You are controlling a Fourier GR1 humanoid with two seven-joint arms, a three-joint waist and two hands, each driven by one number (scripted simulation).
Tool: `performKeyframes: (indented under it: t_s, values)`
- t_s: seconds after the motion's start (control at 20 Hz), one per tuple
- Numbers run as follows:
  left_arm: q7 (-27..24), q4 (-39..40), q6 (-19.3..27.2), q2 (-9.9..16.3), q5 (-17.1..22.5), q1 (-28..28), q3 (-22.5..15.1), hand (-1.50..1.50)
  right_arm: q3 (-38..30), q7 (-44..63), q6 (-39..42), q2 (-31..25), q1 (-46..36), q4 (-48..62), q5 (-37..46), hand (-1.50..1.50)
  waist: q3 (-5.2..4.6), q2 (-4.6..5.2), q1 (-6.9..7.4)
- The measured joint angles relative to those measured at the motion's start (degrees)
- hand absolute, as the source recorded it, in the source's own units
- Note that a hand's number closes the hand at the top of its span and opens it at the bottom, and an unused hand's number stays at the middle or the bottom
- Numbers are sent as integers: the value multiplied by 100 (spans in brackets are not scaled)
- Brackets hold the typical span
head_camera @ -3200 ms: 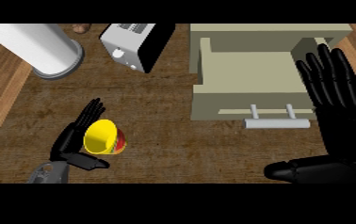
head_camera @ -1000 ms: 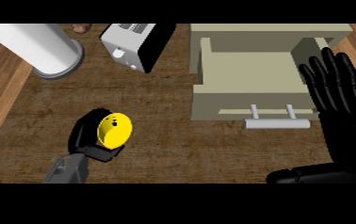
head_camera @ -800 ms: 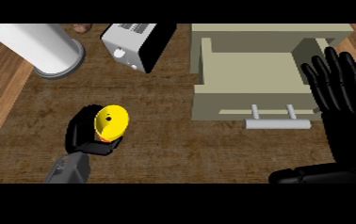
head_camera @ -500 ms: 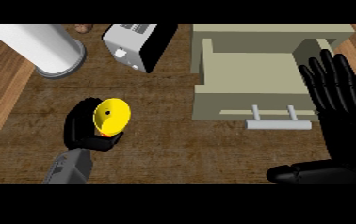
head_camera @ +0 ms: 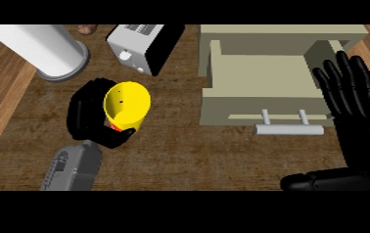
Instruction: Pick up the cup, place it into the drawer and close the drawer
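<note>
From my remote station, head cam looking down on the dark wood-grain counter top (head_camera: 217, 153). I've got the yellow cup w/ a bit of red near its base (head_camera: 127, 104) in the black left hand (head_camera: 90, 114), fingers & thumb curled round its wall, so that hand is clamped on the cup. Cup is tipped, mouth facing the cam; I see its yellow inside, nothing in it as far as I can tell. The grey left forearm (head_camera: 72, 168) comes up from the lower edge below it. Cup sits at left-centre of the view, well apart from the beige open drawer w/ a pale bar handle (head_camera: 264, 80) at right; the drawer's tray shows only a bare beige floor, no items that I can see. Its handle (head_camera: 289, 127) is on the near side, toward me. The black right hand (head_camera: 350, 92) shows at the right edge, fingers straight & spread, pointing up, beside/over the drawer's right wall; can't tell if it touches. It holds nothing. Behind the cup, near the top: a white & black boxy toaster (head_camera: 145, 46), and left of that a large white cylinder on a grey round base (head_camera: 47, 51). A small brown item (head_camera: 86, 29) by the top edge, too small to ID.
</note>
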Motion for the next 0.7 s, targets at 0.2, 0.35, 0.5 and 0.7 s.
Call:
performKeyframes:
  t_s: [0.2,0.35,0.5,0.7]
  values:
    - [689,-542,483,-142,87,-366,-229,150,-62,-44,12,-22,-85,131,-15,-150,-2,8,-20]
    - [1200,-926,932,-190,77,-711,-395,150,-42,38,-9,-15,10,-62,-12,-150,-2,9,-39]
    - [1584,-1033,1146,-198,50,-1054,-450,150,-61,-15,13,-34,-25,-17,13,-150,-2,13,-46]
    - [2004,-911,1479,-199,-89,-1736,-478,150,-113,61,21,-87,-164,40,-36,-150,-3,19,-64]
